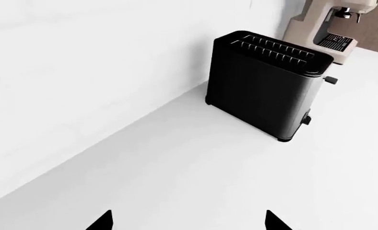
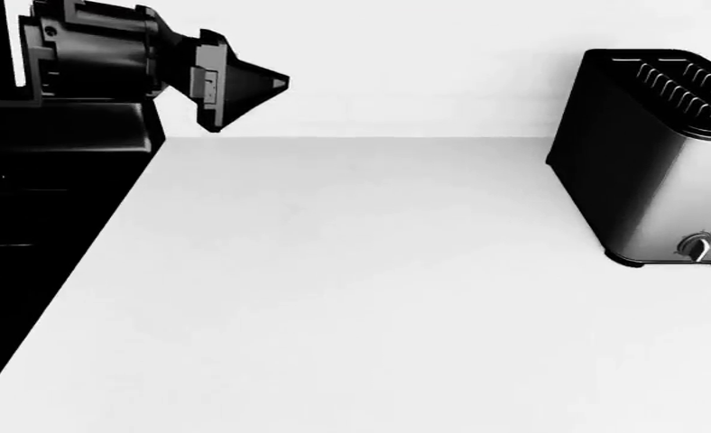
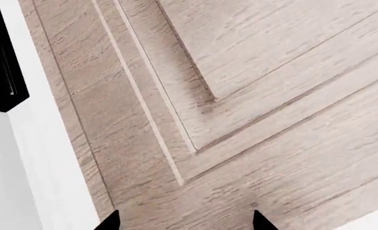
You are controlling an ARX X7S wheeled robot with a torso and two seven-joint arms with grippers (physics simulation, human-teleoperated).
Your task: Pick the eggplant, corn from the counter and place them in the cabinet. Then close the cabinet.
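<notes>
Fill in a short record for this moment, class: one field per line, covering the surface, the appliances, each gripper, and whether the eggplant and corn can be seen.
surface: white counter
appliance on the counter: black toaster, two slots on top, knob low on its end
appliance behind it: beige coffee machine, left wrist view only
left gripper: above the counter's far left corner, open, empty
right gripper: open, empty, facing a wooden cabinet door
eggplant: not visible in any view
corn: not visible in any view
</notes>
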